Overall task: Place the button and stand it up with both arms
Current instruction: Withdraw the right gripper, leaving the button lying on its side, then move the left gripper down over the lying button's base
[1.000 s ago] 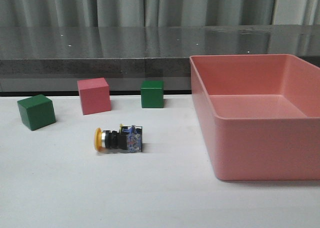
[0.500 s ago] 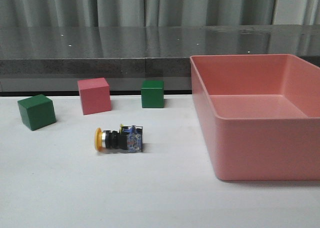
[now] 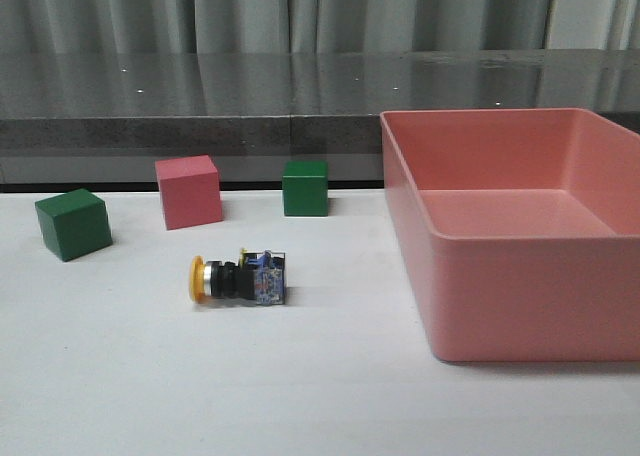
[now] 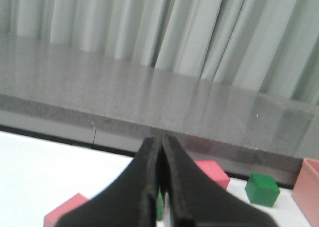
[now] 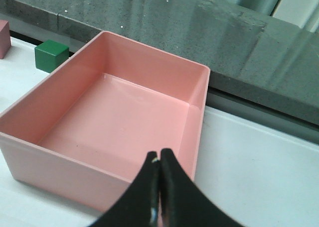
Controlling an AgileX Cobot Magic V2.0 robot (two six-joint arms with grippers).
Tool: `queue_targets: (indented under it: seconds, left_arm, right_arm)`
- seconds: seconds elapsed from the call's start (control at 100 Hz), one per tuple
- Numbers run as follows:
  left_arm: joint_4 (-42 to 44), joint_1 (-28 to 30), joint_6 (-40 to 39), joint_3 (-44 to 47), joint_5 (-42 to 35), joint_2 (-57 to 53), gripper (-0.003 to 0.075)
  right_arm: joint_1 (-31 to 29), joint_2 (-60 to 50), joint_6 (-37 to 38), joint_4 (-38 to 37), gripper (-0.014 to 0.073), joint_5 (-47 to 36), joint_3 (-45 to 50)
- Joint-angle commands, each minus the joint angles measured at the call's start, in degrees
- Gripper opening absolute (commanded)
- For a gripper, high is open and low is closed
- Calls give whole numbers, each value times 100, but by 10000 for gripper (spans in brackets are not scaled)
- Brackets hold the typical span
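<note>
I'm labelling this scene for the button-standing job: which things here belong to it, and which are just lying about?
Part of the job:
- button, lying on its side on the table
- left gripper, shut
- right gripper, shut

Just lying about:
- left green cube
- pink cube
- far green cube
- pink bin, with nothing inside

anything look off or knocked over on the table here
Yes, the button lies on its side on the white table, yellow cap toward the left, base block toward the pink bin, rather than standing. The pink cube and two green cubes sit flat, and nothing shows inside the bin.
</note>
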Motion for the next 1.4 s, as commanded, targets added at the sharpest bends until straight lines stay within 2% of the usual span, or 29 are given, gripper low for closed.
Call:
queue_targets:
  seconds: [0.0, 0.09, 0.22, 0.35, 0.44, 0.59, 0.8, 0.87, 0.97, 1.12, 1.16, 1.24, 1.39]
  left_arm:
    - [-13, -69, 185, -738, 324, 868, -20]
    - [-258, -281, 894, -1367, 811, 1789, -20]
    - [-785, -774, 1819, -1888, 840, 3026, -20]
    - [-813, -1487, 2726, -2383, 813, 4263, -19]
    - [-801, -1933, 3858, -2625, 569, 5003, -19]
    - [-801, -2530, 4776, -2864, -242, 6135, -18]
    - [-813, -2926, 4934, -3189, -426, 7051, -14]
    - [-813, -3001, 4950, -3236, -415, 7184, 15]
    - [-788, -3072, 4948, -3248, -426, 7227, 109]
    - [-734, -3087, 4948, -3248, -612, 7227, 333]
    - [-734, -3087, 4948, -3248, -713, 7227, 357]
    - [-801, -3112, 4933, -3248, -885, 7227, 359]
    - [-1973, -3149, 4872, -3248, -1197, 7227, 359]
  right_arm:
    - [-39, 39, 16, -121, -61, -485, -149]
    - [-39, 39, 16, -121, -61, -485, -149]
    - [-39, 39, 16, -121, -61, -485, -149]
    - [-39, 39, 16, -121, -61, -485, -149]
    - [-39, 39, 16, -121, -61, -485, -149]
    - [-39, 39, 16, -121, -61, -485, -149]
    - [-39, 39, 16, -116, -61, -484, -149]
    - [-39, 39, 16, -116, -61, -484, -149]
    - [-39, 39, 16, -116, -61, -484, -149]
    - [-39, 39, 16, -116, -61, -484, -149]
    - [-39, 39, 16, -111, -61, -484, -149]
    - [-39, 39, 16, -111, -61, -484, -149]
    - [-39, 39, 16, -111, -61, -458, -149]
